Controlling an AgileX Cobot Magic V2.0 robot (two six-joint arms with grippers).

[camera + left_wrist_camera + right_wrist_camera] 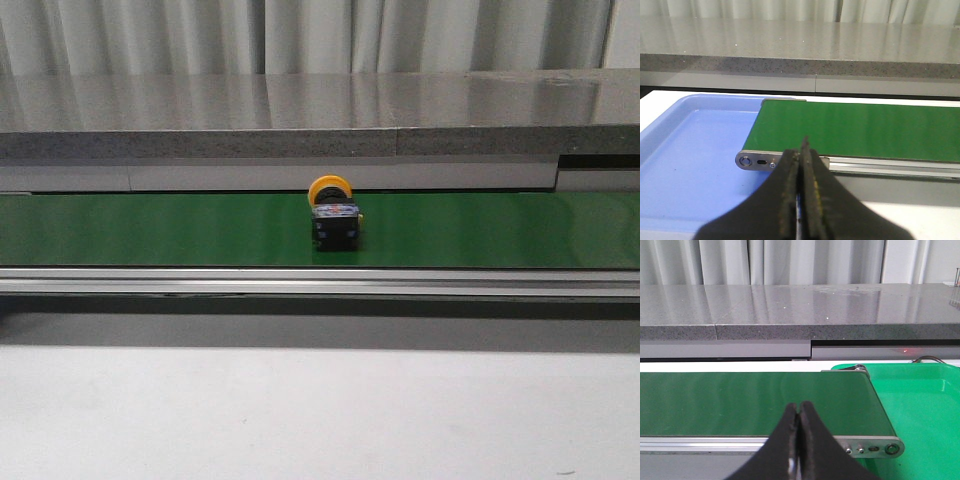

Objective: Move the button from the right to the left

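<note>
The button, a black boxy body with a round yellow-orange cap facing away and small blue and red marks, lies on the green conveyor belt near the middle of the front view. It shows in neither wrist view. My left gripper is shut and empty, in front of the belt's left end. My right gripper is shut and empty, in front of the belt near its right end. Neither gripper shows in the front view.
A blue tray lies under the belt's left end. A green tray lies under its right end. A grey stone ledge runs behind the belt, a metal rail along its front, white tabletop before it.
</note>
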